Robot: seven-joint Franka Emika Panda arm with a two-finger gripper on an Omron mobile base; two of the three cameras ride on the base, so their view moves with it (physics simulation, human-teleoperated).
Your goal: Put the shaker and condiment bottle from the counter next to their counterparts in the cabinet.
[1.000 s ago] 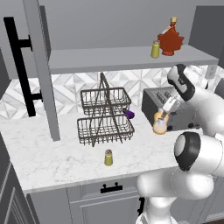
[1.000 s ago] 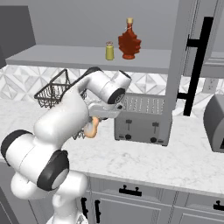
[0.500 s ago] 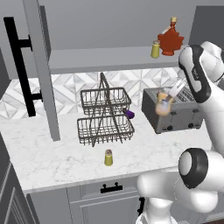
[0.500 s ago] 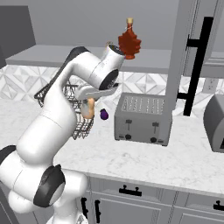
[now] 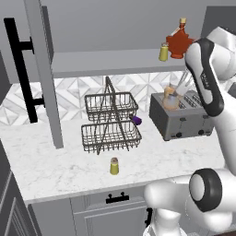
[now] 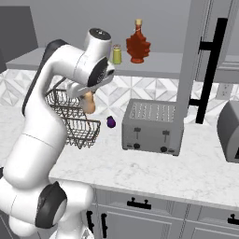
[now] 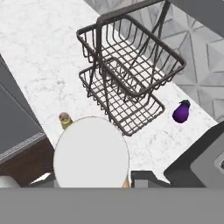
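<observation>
- The white arm has risen over the last second, carrying the condiment bottle (image 5: pixel 170 99) from low beside the toaster (image 5: pixel 182 120) up to a spot above the toaster's near-left corner, just under the cabinet (image 5: pixel 115 62) shelf.
- The gripper (image 6: pixel 87 91) is closed on the condiment bottle, which hangs below the hand; the bottle has yet to reach shelf height, so I judge the lift is mid-way.
- On the shelf above the toaster stand the counterparts: the dark-red bottle (image 5: pixel 179 42) and, just left of it, a twin shaker (image 5: pixel 163 52).
- The shaker (image 5: pixel 114 166) has not moved: it stands on the bench (image 5: pixel 55 161), well left of the toaster, in front of the wire basket rack (image 5: pixel 110 122).
- The hand view looks straight down on the bottle's white cap (image 7: pixel 91 156), with the shaker near it.
- A small purple eggplant (image 7: pixel 181 111) lies between the rack and the toaster.
</observation>
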